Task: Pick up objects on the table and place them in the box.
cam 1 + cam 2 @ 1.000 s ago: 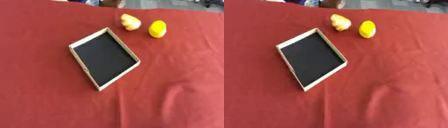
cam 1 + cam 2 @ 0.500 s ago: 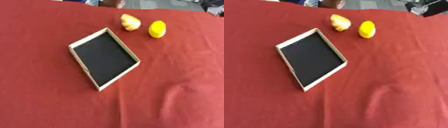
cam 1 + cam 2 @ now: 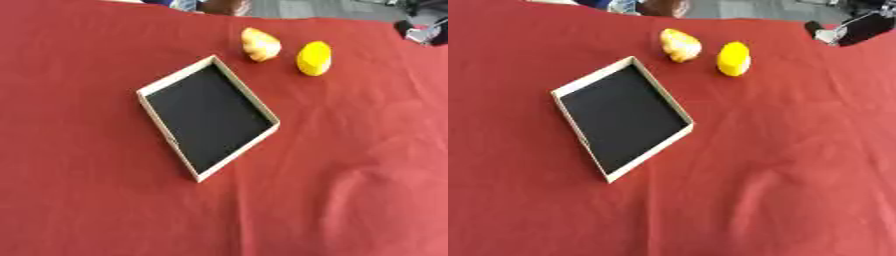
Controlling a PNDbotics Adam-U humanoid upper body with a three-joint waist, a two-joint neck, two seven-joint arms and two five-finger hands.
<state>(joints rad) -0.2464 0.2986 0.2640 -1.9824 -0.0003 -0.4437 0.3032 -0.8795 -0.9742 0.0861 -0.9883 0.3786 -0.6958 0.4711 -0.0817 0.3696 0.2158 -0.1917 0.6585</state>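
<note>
Right eye view gives me only my right hand [image 3: 846,31] at the top right corner, finger state unreadable; yellow object [image 3: 733,59] and orange lump [image 3: 680,45] sit beyond the box [image 3: 579,130].

A staged test or demonstration setting is suggested rather than a lived-in room. The surface [image 3: 105,210] is covered edge to edge by a plain red cloth [image 3: 798,150] (creased at the near right), on which only a few props are laid out: a shallow box [image 3: 208,116] with a pale rim and dark floor, and two yellowish items far of it. Beyond the far edge a strip of grey floor [image 3: 324,9] is seen. The exact kind of room cannot be told.
</note>
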